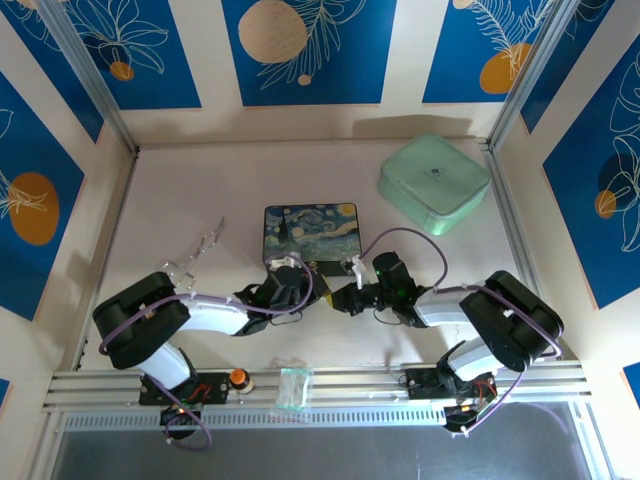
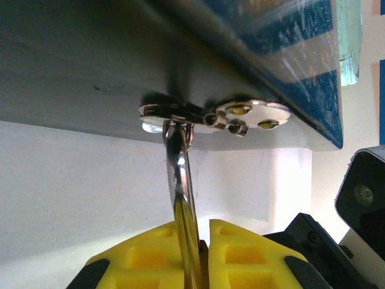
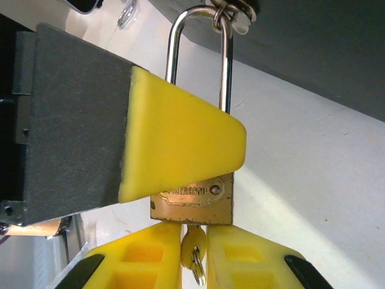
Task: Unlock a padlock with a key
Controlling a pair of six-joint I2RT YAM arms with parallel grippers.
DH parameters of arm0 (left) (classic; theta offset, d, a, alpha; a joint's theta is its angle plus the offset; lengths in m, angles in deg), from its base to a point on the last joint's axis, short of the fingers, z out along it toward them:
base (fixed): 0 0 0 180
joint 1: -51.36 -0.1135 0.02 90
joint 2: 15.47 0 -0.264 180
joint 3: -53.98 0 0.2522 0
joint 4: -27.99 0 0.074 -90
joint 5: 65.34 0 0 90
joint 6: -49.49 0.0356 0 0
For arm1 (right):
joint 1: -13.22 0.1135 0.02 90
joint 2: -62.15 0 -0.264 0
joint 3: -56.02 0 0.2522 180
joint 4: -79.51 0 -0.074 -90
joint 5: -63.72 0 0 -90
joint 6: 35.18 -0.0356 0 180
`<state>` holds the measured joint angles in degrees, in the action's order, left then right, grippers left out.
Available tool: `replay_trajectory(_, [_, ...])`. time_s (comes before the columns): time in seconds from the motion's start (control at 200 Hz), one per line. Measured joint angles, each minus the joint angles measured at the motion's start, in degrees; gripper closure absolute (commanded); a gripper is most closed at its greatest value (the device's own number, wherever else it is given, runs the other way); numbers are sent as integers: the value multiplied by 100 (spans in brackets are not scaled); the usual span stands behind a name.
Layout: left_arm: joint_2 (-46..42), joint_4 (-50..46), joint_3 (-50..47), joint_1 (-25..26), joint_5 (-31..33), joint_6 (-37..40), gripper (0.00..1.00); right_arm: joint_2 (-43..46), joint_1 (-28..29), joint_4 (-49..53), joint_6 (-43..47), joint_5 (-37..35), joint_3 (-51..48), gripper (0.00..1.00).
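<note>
The brass padlock (image 3: 192, 203) hangs by its silver shackle (image 3: 226, 66) from the clasp (image 2: 240, 114) on the front of the starry-night box (image 1: 310, 228). My left gripper (image 2: 201, 244) is shut on the padlock, seen edge-on with the shackle (image 2: 179, 174) rising to the clasp. One of its yellow fingers (image 3: 180, 141) covers the top of the lock body in the right wrist view. Directly below the lock, my right gripper (image 3: 194, 241) is shut on the yellow-headed key (image 3: 194, 244), whose blade sits in the lock's underside. From above, both grippers (image 1: 290, 275) (image 1: 347, 297) meet at the box's front edge.
A mint-green square container (image 1: 433, 182) stands at the back right. A clear plastic piece (image 1: 200, 250) lies left of the box. A small clear bag (image 1: 293, 388) and an orange knob (image 1: 238, 378) rest on the front rail. Patterned walls enclose the table.
</note>
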<state>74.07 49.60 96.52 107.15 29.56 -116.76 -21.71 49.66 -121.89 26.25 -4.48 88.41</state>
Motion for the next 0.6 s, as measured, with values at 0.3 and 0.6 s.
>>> replay_trajectory(0.3, [0, 33, -133, -2, 2, -17, 100, 155, -129, 181, -63, -4, -7, 81])
replay_trajectory(0.6, [-11, 22, -197, 0, 22, 24, 100, 420, -195, 483, -63, -284, -9, 74])
